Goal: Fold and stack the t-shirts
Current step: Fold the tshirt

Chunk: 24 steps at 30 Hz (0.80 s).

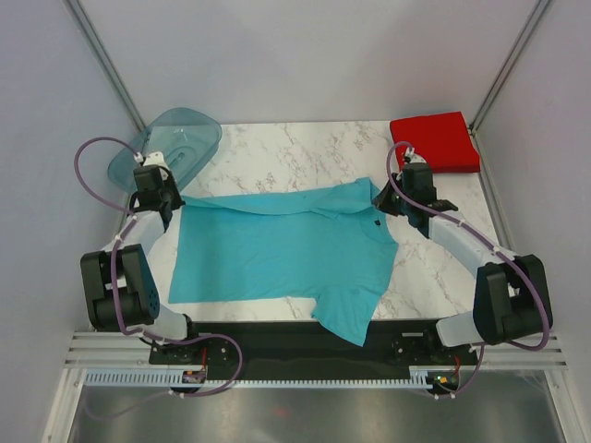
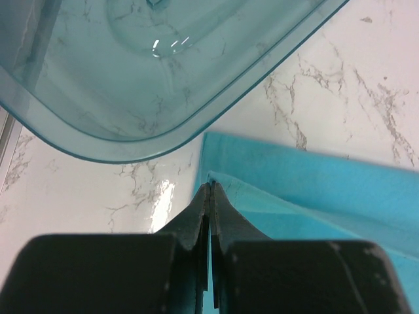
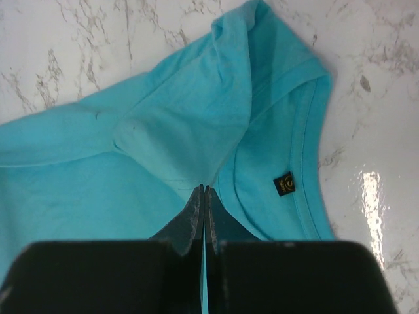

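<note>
The turquoise t-shirt [image 1: 277,249] lies spread across the marble table, its far edge folded over toward the middle and one sleeve hanging at the near edge. My left gripper [image 1: 172,201] is shut on the shirt's far left corner, and the left wrist view shows its tips [image 2: 210,186] pinching the hem of the cloth [image 2: 314,196]. My right gripper [image 1: 383,197] is shut on the shirt's far right part by the collar, pinching a raised fold [image 3: 204,190] of cloth [image 3: 131,150]. The red t-shirt [image 1: 434,140] sits as a folded square at the back right.
A translucent teal plastic tray [image 1: 175,143] lies at the back left, just beyond my left gripper, and fills the upper left wrist view [image 2: 131,98]. Metal frame posts stand at both back corners. A black tag [image 3: 284,184] marks the collar.
</note>
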{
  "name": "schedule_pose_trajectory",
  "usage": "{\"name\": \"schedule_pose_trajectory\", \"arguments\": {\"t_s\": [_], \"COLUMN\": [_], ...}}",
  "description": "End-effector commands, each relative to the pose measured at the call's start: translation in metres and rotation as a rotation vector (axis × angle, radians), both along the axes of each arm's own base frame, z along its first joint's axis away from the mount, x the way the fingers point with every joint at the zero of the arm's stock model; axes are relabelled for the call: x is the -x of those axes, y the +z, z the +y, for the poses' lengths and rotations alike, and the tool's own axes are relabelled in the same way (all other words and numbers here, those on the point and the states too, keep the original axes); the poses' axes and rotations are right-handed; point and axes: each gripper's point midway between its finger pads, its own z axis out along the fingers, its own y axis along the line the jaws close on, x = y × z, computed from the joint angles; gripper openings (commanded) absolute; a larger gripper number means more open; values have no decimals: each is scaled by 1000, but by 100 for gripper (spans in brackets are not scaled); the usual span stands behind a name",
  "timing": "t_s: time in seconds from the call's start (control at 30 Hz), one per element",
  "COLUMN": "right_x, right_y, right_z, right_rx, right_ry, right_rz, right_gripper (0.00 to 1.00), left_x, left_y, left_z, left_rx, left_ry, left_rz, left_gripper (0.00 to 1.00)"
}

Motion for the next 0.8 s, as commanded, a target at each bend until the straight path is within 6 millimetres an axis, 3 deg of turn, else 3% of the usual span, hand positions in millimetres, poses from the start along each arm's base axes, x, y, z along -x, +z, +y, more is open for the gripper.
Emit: {"name": "schedule_pose_trajectory", "arguments": {"t_s": [0.0, 0.2, 0.33, 0.53, 0.67, 0.77], "right_x": [17, 34, 33, 29, 28, 37], "right_y": [-8, -24, -26, -6, 25, 24], "right_z": [3, -8, -14, -7, 0, 1], "right_rx": [-38, 12, 38, 7, -32, -40], "right_ry": [16, -4, -18, 0, 25, 33], "right_rz": [41, 67, 67, 48, 2, 20], "right_gripper": [0, 0, 0, 0, 0, 0], "left_x": [11, 18, 24, 26, 16, 14], "left_y": [-7, -27, -36, -40, -35, -35], "left_z": [11, 14, 17, 19, 15, 15], "left_rx": [-53, -70, -103, -123, -115, -118], "left_ry": [25, 45, 63, 73, 64, 74], "left_rz": [51, 132, 169, 204, 186, 187], "left_gripper": [2, 2, 2, 2, 2, 2]}}
